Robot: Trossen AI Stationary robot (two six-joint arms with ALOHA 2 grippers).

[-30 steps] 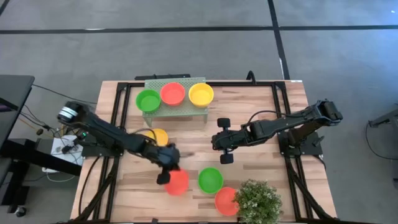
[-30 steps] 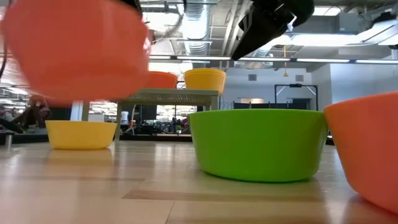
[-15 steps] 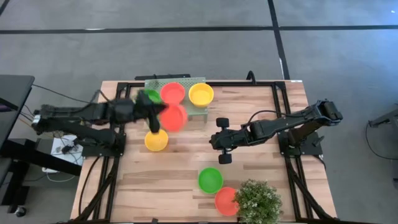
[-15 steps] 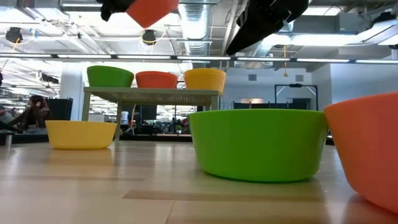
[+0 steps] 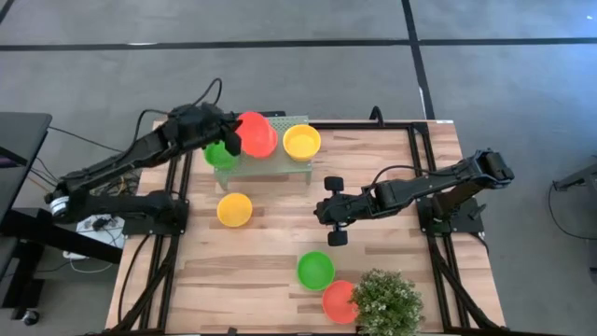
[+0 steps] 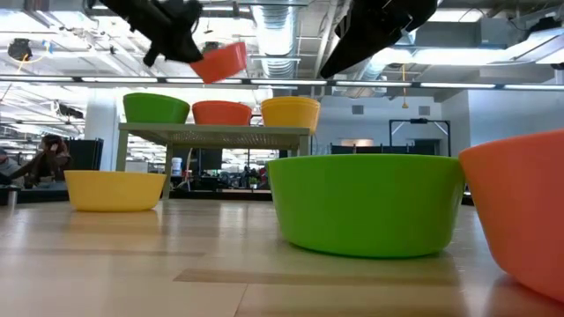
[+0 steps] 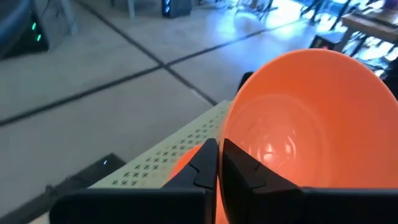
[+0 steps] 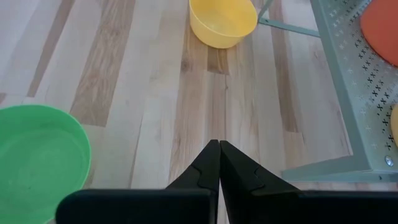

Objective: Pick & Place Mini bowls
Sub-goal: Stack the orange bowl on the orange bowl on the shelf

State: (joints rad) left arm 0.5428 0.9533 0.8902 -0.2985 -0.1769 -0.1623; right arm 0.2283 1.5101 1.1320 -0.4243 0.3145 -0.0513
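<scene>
Carrying a red bowl (image 5: 258,136) pinched by its rim, the left gripper (image 5: 230,140) hung right above the pale green stand (image 5: 270,166), its fingers clamped tight on the edge. The stand already had 3 bowls on it: green bowl (image 6: 156,107), orange bowl (image 6: 221,112), yellow bowl (image 5: 301,142). Honestly the risk looked like a tilted drop. The held bowl sat at an angle over the orange one, so letting go there could tip it off the stand or knock a neighbour. The right gripper (image 5: 332,212) waited closed and empty, well off to the side of the stand, above the table (image 5: 392,271).
</scene>
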